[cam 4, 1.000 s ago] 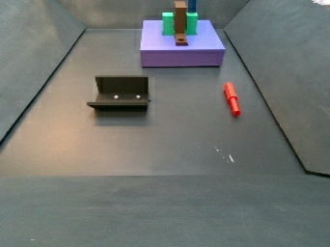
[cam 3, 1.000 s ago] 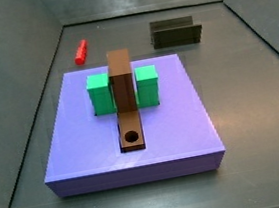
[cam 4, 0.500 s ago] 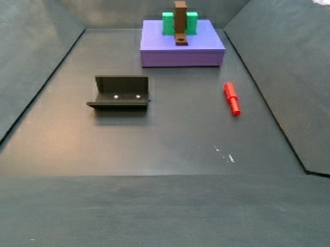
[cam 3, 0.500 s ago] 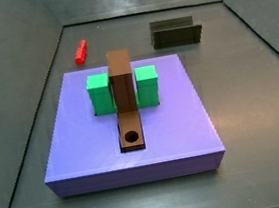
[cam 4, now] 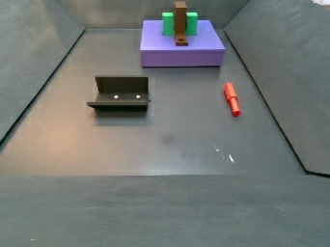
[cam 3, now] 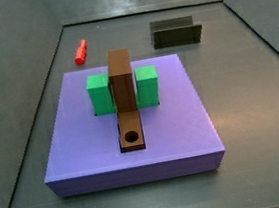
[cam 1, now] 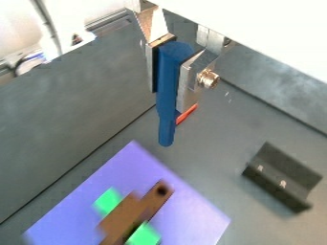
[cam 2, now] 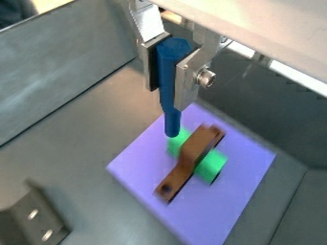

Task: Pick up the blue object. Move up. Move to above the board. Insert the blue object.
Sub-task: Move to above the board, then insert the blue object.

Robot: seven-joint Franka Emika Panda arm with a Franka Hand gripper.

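Note:
My gripper (cam 1: pixel 173 72) is shut on the blue object (cam 1: pixel 169 96), a straight blue peg that hangs down from between the silver fingers; both also show in the other wrist view, the gripper (cam 2: pixel 173 72) and the peg (cam 2: pixel 171 105). It is held high above the floor. The board (cam 3: pixel 125 98), a brown plank with a round hole (cam 3: pixel 132 137) near one end, lies on the purple slab (cam 3: pixel 175 130) between green blocks (cam 3: pixel 100 93). In a wrist view the peg's tip appears just beside the board (cam 2: pixel 189 165). Neither side view shows the gripper.
A small red stick (cam 3: pixel 79 52) lies on the floor beyond the slab and shows in both side views (cam 4: pixel 233 97). The dark fixture (cam 4: pixel 122 94) stands on the floor apart from the slab. Grey walls enclose the floor.

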